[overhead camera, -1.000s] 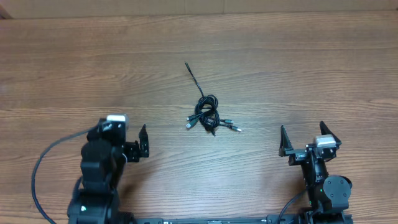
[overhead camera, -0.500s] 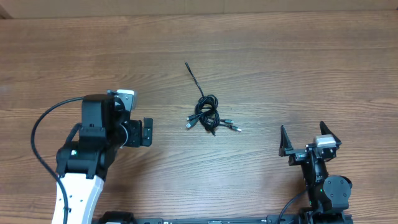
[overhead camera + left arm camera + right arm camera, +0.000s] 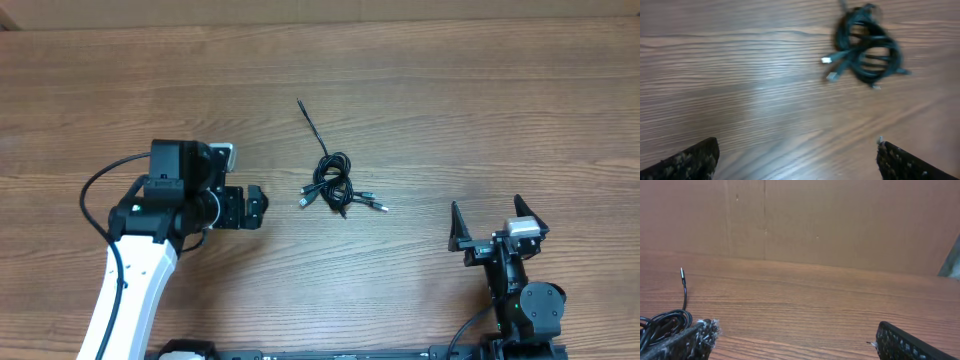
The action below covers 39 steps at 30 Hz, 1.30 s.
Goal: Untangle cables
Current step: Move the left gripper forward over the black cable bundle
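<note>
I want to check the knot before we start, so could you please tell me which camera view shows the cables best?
The overhead view: the cables lie whole and sharp, stray end included. The left wrist view shows them larger but blurred, with the stray end cut off. The right wrist view catches only part, at its lower left edge.

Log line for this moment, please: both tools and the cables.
left tool: open, empty, beside cables, not touching | right tool: open, empty, away from cables | cables: one tangled bunch on table
</note>
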Each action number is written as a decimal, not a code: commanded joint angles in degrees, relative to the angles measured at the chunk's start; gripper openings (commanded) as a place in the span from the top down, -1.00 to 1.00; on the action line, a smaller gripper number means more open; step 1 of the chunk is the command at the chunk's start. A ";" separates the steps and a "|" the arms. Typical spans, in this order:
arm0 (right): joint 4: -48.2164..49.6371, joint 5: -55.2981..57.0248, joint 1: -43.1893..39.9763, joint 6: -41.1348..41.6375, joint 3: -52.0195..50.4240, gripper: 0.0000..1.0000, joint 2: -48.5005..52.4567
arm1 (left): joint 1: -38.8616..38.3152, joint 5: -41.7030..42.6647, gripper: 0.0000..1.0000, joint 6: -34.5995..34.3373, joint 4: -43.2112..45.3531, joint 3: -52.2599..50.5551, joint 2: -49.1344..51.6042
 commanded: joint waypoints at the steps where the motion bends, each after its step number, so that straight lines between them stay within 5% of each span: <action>1: 0.31 0.57 -0.15 -0.07 -0.57 -1.00 -0.31 | 0.22 9.49 -1.00 -2.62 1.01 1.62 2.32; 4: 0.31 0.57 -0.11 -0.07 -0.57 -1.00 -0.31 | -0.04 12.13 -1.00 -3.21 1.33 1.62 4.04; 30: 0.31 0.57 -0.11 -0.07 -0.57 -1.00 -0.31 | -31.32 -20.39 -1.00 -32.76 16.52 1.79 4.90; 35: 0.31 0.57 -0.11 -0.07 -0.57 -1.00 -0.31 | -31.41 -18.62 -1.00 -33.14 13.68 7.04 9.09; 39: 0.31 0.57 -0.11 -0.07 -0.57 -1.00 -0.31 | -33.53 -21.18 -1.00 -32.33 2.80 19.28 18.29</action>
